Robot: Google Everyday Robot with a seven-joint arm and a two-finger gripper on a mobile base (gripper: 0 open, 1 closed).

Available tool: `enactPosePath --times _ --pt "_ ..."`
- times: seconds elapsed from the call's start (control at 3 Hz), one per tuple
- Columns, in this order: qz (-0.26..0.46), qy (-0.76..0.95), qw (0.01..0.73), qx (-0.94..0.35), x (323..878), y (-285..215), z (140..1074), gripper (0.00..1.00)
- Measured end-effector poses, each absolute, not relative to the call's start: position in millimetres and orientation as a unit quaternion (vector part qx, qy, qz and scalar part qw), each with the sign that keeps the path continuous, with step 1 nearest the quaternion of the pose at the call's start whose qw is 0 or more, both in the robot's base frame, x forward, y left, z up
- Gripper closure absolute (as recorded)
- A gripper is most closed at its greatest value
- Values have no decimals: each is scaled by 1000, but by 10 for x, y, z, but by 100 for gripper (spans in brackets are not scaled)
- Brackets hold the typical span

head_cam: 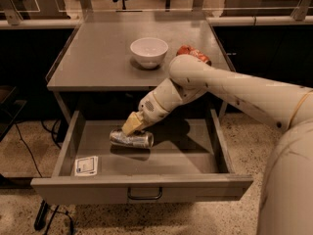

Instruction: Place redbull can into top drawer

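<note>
Jaws: they're pinching. The gripper [133, 125] is down inside the top drawer [182, 156], left of centre, holding the redbull can [133, 139]. The can hangs on its side just above the drawer floor, long axis running left-right, right of the white sticker [86, 165] and apart from it. To my eye the can is still being lowered, so what's left is setting it down, letting go and backing out, and that's where you can lose it. A can on its side rolls: if the gripper pulls away at an angle or catches on the can, it'll drag or flick it toward the near wall or the far one. Lift while it's gripped and it comes out with you. Come off it straight and slow. Watch the arm [234, 89] too: it crosses just over the table's [93, 62] near edge, so a steep pull-up could clip that edge. The elbow sits right beside the orange-red can [190, 51] at the tabletop's right side; a swing to the far side could knock it over or off. White bowl [149, 51] is left of the elbow, lower risk.
</note>
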State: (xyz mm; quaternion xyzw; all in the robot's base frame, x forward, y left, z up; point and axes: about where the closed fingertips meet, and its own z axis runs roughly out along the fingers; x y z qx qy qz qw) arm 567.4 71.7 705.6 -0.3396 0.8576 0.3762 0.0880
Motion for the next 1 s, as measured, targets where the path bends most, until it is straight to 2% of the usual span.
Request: enactPosePath --times 1.0 --pt "366 876 84 -301 5468 437 6823 100"
